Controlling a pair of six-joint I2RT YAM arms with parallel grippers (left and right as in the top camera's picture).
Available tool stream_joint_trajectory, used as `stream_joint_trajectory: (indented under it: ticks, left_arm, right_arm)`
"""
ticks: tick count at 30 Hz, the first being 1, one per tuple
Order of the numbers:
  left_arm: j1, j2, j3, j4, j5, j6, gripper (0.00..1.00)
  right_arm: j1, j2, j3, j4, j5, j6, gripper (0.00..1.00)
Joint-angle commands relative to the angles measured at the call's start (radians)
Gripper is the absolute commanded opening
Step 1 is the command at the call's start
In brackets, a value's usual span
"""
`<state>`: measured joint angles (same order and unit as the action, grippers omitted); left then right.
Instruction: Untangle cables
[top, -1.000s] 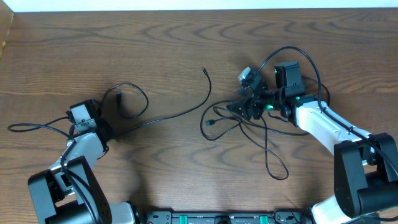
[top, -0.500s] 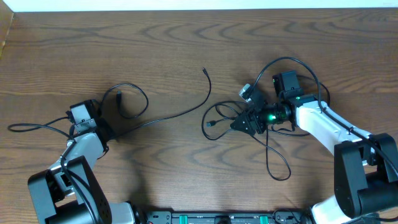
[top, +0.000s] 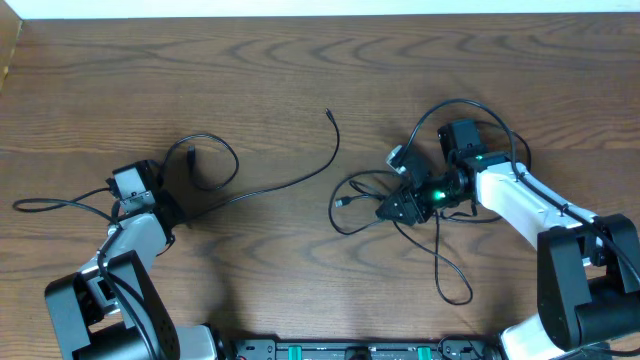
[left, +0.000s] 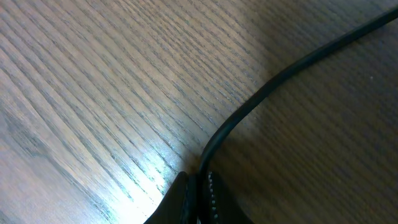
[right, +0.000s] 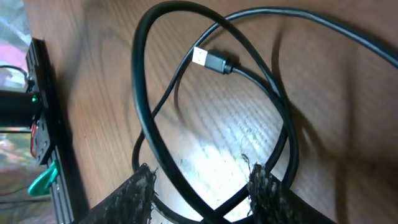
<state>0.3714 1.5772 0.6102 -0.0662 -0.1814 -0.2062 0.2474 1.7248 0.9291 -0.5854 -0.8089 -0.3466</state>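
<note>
Shows from above a wood-grain table (top: 300, 70) bearing all else. Places the left arm (top: 125, 250) at the lower left and the right arm (top: 520, 200) at the lower right, each reaching inward. Ends the left arm in the left gripper (top: 168, 208), low over the table's left side, jaws fully closed on a long cable (top: 280, 185). Confirms this in the left wrist view, with the fingertips (left: 214, 199) pinched on the black cord right at the wood. Traces that cord rightward and up the table's middle to a free end (top: 328, 113). Shows the same cable's other end curled in a loop just beside the left gripper. Sets the right gripper (top: 392, 210) at the table's right of centre, jaws about half apart. Reveals, in the right wrist view, black loops of the tangle (right: 145, 124) crossing between and ahead of the two fingers, with no strand pinched. Marks a plug (right: 208, 59) with a silver tip inside the largest loop, flat on the wood.
</note>
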Motion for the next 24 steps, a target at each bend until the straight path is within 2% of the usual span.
stream_joint_trajectory:
  ticks: [1,8,15,18,24]
  left_arm:
    - [-0.008,0.07,-0.064,-0.04,0.148,-0.002,0.08]
    - [-0.008,0.07,-0.064,-0.04,0.149,-0.002,0.08]
    - [-0.008,0.07,-0.064,-0.037,0.149,-0.002,0.08]
    - [-0.008,0.07,-0.064,-0.037,0.149,-0.002,0.08]
    - [-0.008,0.07,-0.064,-0.037,0.149,-0.002,0.08]
  right_arm:
    - [0.003,-0.019,0.004,-0.023,0.0,0.002,0.49]
    - [0.003,-0.019,0.004,-0.059,0.077,0.009,0.49]
    - [0.003,-0.019,0.004,-0.083,0.278,0.208,0.47]
    - [0.003,-0.019,0.004,-0.1,0.334,0.254,0.44]
    - [0.004,-0.019,0.004,-0.133,0.335,0.253,0.38]
